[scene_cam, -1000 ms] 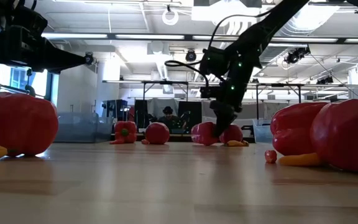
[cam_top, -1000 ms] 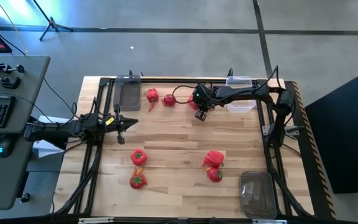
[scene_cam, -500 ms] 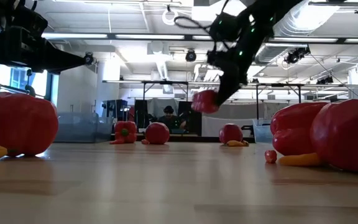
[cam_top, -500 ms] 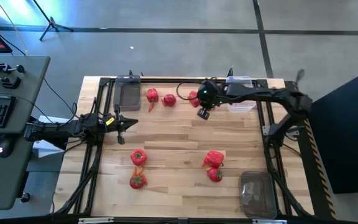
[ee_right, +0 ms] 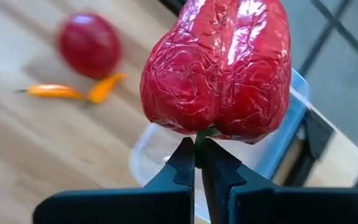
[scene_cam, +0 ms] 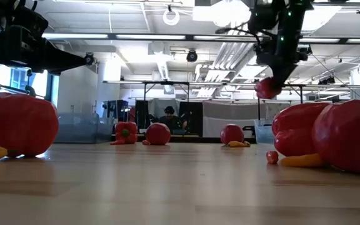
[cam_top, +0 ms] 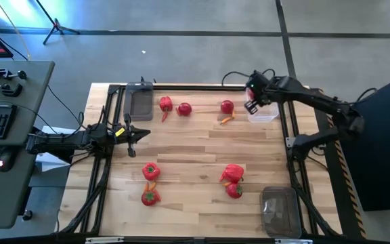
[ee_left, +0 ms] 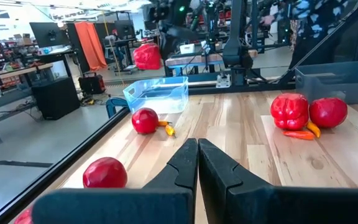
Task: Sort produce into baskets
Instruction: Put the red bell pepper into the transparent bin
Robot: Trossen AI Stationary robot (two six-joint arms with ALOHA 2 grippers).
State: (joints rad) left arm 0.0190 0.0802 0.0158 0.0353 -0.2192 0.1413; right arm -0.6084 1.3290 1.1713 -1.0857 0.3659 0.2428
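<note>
My right gripper is shut on a wrinkled red pepper, held in the air over the near-left rim of the clear basket at the table's far right. In the low view the pepper hangs well above the table. My left gripper is shut and empty, above the table's left part. A tomato and a thin orange piece lie on the wood left of the basket. My right gripper pinches the pepper's green stem between its two fingertips. The pepper sits beyond the fingertips, lifted clear of the table and above the basket.
A pepper and a tomato lie at the far middle by a grey basket. A pepper and a tomato lie near left, a pepper and a tomato near right. A third basket stands at the near right corner.
My right gripper has lifted the red pepper off the table beside the tomato and carried it up and toward the table's right edge, as far as the far-right basket. The tomato and orange piece have stayed put.
</note>
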